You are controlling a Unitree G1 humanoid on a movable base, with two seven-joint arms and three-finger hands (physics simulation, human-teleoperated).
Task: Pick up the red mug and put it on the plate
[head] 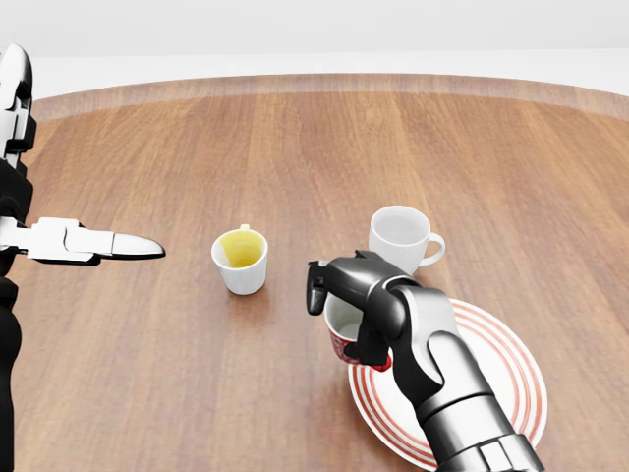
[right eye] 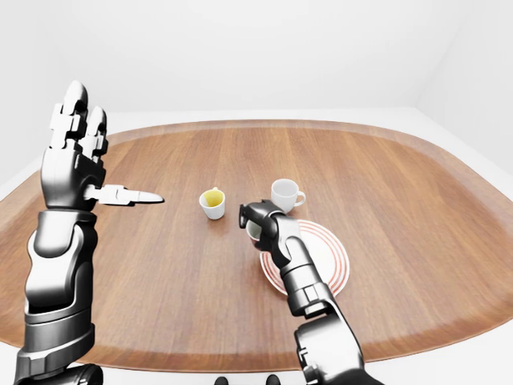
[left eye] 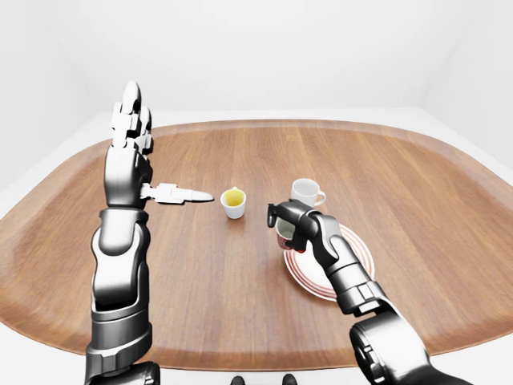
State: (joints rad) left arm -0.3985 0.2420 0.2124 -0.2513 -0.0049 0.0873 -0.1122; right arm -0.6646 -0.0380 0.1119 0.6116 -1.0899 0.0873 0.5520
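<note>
Because the task ends on the plate (head: 491,369), the right hand (head: 359,295) carries the red mug (head: 346,339) upright, its open mouth facing up, with the dark fingers curled round the rim and wall so that the cup hangs from a closed grasp instead of resting on the wood. In the head view the mug sits at the plate's left rim, overlapping the red rings; whether its base touches the plate or is just above it I cannot tell. The grip from above and from the side leaves the underside free, which suits setting it down flat. The left hand (right eye: 76,132) is raised high at the left of the eye views, holding a white knife-like object, well apart from the crockery, probably parked there to keep it out of the way. The yellow-lined cup (head: 240,260) and the white mug (head: 401,241) stand on the table (head: 295,147) above the plate in the head view, the white mug near the forearm's path, so a nudge there seems the main risk. The mug looks to want carrying further right toward the plate's middle before release.
</note>
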